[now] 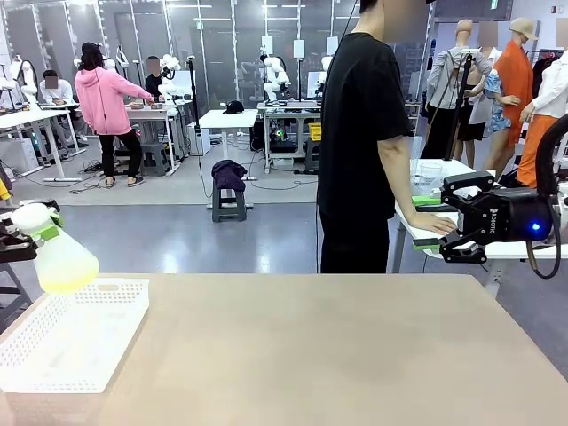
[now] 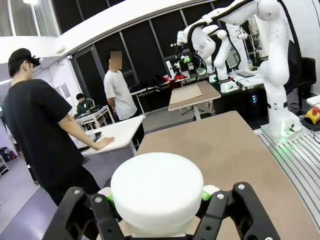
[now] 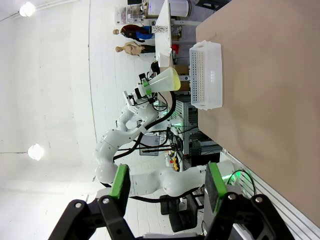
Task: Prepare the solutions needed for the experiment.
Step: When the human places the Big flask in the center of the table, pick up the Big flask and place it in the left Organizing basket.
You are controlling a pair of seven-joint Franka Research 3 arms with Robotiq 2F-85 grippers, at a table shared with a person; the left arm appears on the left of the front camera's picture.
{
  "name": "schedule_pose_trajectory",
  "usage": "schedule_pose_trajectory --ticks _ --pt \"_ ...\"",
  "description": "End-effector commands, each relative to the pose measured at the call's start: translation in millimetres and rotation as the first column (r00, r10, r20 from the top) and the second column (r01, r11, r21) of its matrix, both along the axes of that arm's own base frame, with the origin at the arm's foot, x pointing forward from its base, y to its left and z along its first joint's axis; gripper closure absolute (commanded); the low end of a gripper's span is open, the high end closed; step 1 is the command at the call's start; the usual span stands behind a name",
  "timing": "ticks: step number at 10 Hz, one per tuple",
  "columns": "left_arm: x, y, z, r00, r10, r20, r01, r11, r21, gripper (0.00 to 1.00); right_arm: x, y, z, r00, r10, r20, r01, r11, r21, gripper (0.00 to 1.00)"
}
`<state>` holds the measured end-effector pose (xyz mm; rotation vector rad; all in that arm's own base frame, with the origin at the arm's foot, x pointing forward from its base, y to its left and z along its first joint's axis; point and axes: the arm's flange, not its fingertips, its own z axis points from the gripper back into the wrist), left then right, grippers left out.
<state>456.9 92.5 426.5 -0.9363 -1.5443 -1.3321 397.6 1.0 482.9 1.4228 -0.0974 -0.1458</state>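
One flask [image 1: 62,253] is held by its neck in the clenched fingers of the left gripper [image 1: 34,224], which is partly cut off at the frame edge, above one white basket [image 1: 89,342] on the worktop [image 1: 337,355]. A little yellow-green liquid [image 1: 64,282] lies in its base; from the left wrist only its white top [image 2: 157,192] is seen. The right gripper [image 1: 435,224] hangs released and empty, near one person [image 1: 359,142].

A white basket [image 1: 80,355] with little holes sits on the brown surface [image 1: 337,355]. A person [image 1: 359,151] in black stands behind.
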Motion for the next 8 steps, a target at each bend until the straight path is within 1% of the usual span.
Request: schedule_pose_trajectory --ticks 1,4,5,6,7,8 --pt "2 1 4 1.000 -0.008 -0.017 0.008 1.000 0.011 1.00 1 1 2 1.000 -0.003 -0.002 0.003 1.000 0.013 0.24" --pt "2 1 4 1.000 -0.008 -0.017 0.008 1.000 0.011 1.00 1 1 2 1.000 -0.003 -0.002 0.003 1.000 0.013 0.24" --pt "0 0 -2 1.000 -0.002 -0.007 0.002 1.000 0.001 0.77 1 1 2 1.000 -0.003 -0.002 0.003 1.000 0.013 0.24" --pt "14 8 -10 0.996 -0.063 -0.064 0.063 0.998 -0.007 0.77 1 1 2 1.000 -0.003 -0.002 0.003 1.000 0.013 0.24" --pt "26 17 -23 0.990 -0.105 -0.097 0.105 0.994 -0.013 0.77 1 1 2 1.000 -0.003 -0.002 0.003 1.000 0.013 0.24" --pt "37 25 -33 0.982 -0.121 -0.142 0.122 0.993 -0.005 0.77 1 1 2 1.000 -0.003 -0.002 0.003 1.000 0.013 0.24"
